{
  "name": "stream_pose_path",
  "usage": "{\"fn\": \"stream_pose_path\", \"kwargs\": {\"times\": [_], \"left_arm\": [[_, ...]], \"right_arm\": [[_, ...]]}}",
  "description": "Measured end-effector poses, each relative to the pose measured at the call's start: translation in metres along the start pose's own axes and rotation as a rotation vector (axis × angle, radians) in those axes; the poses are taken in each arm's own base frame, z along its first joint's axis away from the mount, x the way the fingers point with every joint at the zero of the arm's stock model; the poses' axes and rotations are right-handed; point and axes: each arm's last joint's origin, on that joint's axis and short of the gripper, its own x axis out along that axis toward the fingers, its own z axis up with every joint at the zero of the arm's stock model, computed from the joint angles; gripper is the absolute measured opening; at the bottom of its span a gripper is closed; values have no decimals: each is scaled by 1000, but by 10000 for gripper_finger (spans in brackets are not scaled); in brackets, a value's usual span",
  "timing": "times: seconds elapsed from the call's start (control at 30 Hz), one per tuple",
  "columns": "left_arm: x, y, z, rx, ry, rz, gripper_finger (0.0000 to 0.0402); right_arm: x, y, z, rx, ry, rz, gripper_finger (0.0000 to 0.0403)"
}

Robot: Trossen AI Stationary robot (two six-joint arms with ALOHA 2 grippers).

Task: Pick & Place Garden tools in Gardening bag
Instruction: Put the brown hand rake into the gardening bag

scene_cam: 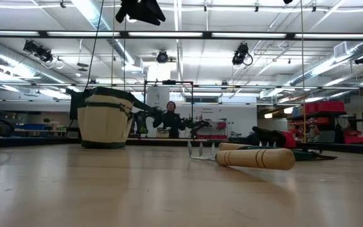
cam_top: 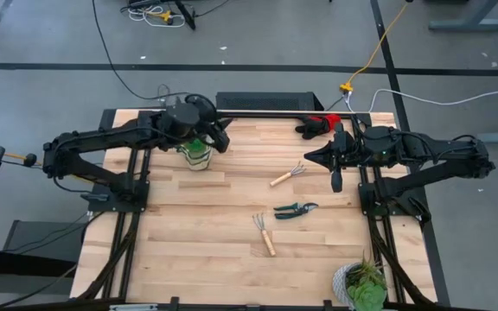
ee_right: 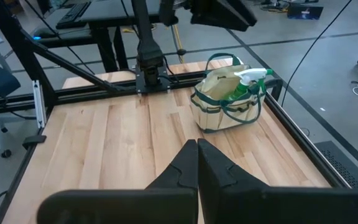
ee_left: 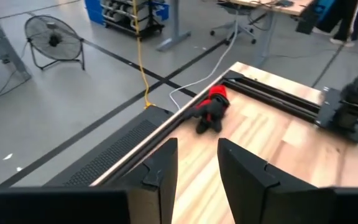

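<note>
- One bag (ee_right: 227, 98) stands at the table's (cam_top: 206, 250) far left edge; we see a green spray bottle (ee_right: 244, 83) inside it.
- Left gripper (ee_left: 196, 163), released, hovers over the bag.
- Right gripper (ee_right: 197, 160), clenched and empty, hangs above the table's right side.
- Two rakes (cam_top: 287, 175) (cam_top: 264, 233), shears (cam_top: 296, 209) and gloves (cam_top: 318, 124) lie on the table.

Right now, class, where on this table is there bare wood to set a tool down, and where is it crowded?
Bare wood lies between the gardening bag and the near mini rake, along the left side. It is crowded around the far mini rake, pruning shears and right gripper; gloves and potted plant fill right corners.
</note>
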Motion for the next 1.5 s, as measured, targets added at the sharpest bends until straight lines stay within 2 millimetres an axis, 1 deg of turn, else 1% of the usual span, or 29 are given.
{"fn": "stream_pose_path", "kwargs": {"times": [0.3, 0.4, 0.7, 0.83, 1.1, 1.33, 1.5], "left_arm": [[-16, -22, -11, 60, 62, -87, 108], [-23, -27, -12, 71, 64, -119, 108], [-33, -37, -18, 141, 101, -207, 108], [-33, -39, -19, 157, 120, -269, 108], [-33, -39, -20, 186, 128, -305, 108], [-34, -38, -23, 204, 169, -316, 108], [-34, -37, -29, 217, 232, -327, 108]], "right_arm": [[0, 0, 0, -1, 1, 0, 0], [0, 0, 0, -1, 2, 1, 0], [0, 0, 0, 1, 2, 1, 0], [0, 0, 0, 9, 2, 1, 0], [0, 0, 0, 10, 2, 1, 0], [0, 0, 0, 11, 2, 2, 0], [0, 0, 0, 11, 2, 2, 0]]}}
